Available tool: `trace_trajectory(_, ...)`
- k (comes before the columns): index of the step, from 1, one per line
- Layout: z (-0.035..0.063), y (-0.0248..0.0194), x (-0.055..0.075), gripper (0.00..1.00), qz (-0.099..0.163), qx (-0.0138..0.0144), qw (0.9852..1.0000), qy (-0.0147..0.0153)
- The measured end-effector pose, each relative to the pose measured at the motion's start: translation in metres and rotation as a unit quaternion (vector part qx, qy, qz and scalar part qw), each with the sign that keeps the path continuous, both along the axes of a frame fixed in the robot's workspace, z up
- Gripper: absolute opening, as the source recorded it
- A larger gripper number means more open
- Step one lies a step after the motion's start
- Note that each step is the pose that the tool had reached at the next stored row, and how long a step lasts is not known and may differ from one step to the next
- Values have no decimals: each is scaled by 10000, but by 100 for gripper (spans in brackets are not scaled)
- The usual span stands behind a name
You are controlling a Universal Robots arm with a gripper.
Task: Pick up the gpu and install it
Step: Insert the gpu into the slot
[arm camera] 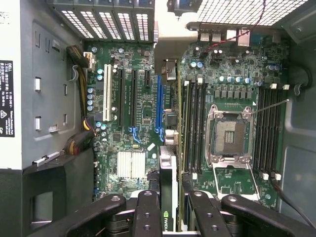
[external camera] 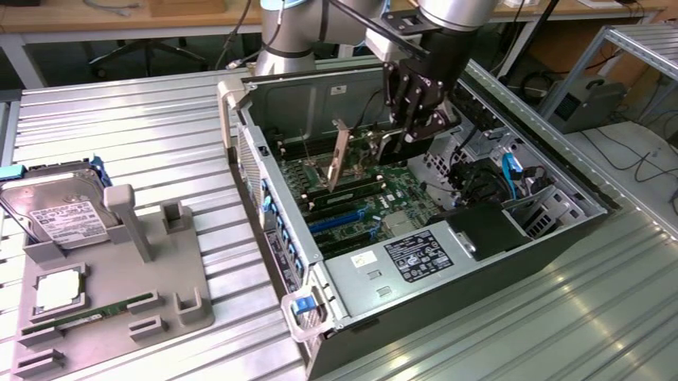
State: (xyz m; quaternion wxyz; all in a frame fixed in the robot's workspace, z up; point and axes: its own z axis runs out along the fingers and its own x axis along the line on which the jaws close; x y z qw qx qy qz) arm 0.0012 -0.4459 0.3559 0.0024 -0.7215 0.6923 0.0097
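Note:
My gripper (external camera: 402, 141) reaches down into the open computer case (external camera: 551, 238) and is shut on the gpu (external camera: 341, 155). The card stands on edge just above the motherboard (external camera: 398, 190), its tan bracket end toward the exterior view's left. In the wrist view the gpu (arm camera: 168, 197) appears edge-on between my black fingers (arm camera: 148, 217). It runs alongside the blue expansion slot (arm camera: 159, 103) toward the case's rear bracket openings (arm camera: 170, 34). I cannot tell whether its connector is in the slot.
A grey fixture (external camera: 175, 294) at the exterior view's left carries a silver hard drive (external camera: 59, 218), a green memory stick (external camera: 90, 313) and a processor (external camera: 59, 290). Inside the case are the power supply (external camera: 418, 254), blue cables (external camera: 509, 171), an open processor socket (arm camera: 229, 136) and memory slots (arm camera: 195, 123).

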Motion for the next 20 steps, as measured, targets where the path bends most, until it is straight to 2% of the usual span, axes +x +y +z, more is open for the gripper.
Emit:
trace_trajectory(10, -28, 0, 0, 27, 0, 1, 10000, 0)
trace_trajectory(20, -97, 0, -1, 27, 0, 0, 10000, 0)
